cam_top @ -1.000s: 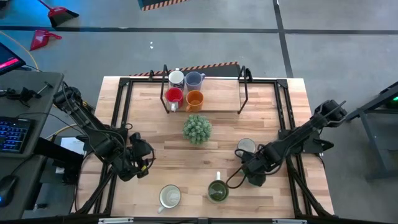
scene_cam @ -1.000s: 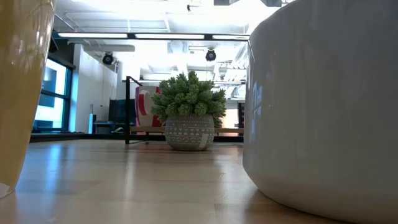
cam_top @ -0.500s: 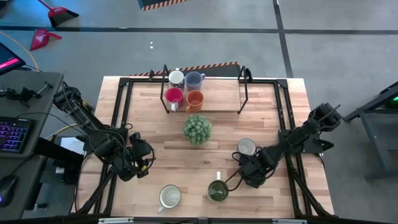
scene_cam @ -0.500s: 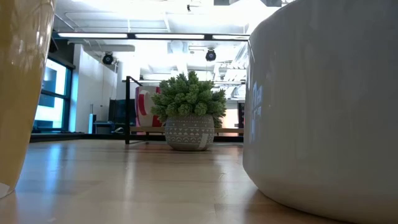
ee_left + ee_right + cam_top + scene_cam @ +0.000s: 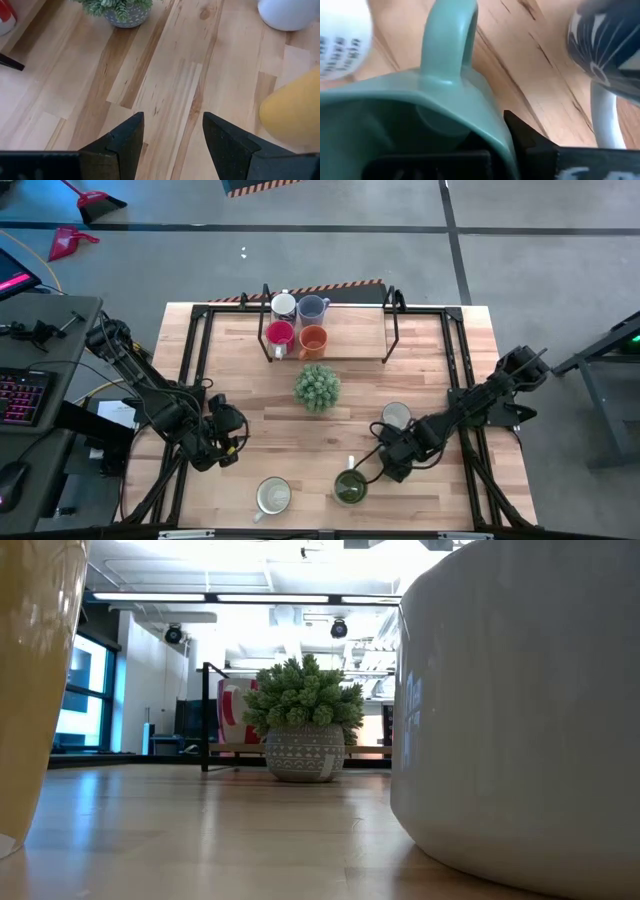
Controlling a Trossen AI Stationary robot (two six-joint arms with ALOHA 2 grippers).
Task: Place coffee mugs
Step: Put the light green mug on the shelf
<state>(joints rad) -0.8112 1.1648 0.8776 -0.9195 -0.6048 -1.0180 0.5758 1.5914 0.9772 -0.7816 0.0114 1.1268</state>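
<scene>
Green mug (image 5: 410,115) fills the right wrist view, claw (image 5: 372,472) clamped.

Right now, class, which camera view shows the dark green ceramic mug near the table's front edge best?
The high view: the dark green ceramic mug shows whole, with the right gripper beside it. The right wrist view shows another, paler green mug close up. The low and left wrist views do not clearly show it.

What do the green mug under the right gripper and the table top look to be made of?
The green mug looks like glazed ceramic: a smooth, even, softly glossy skin, a thick rounded rim and a thick moulded handle. The right gripper is shut on its rim. The table top looks like wood, probably joined planks with a light satin finish: visible grain, a knot, and strips of differing tone.
</scene>
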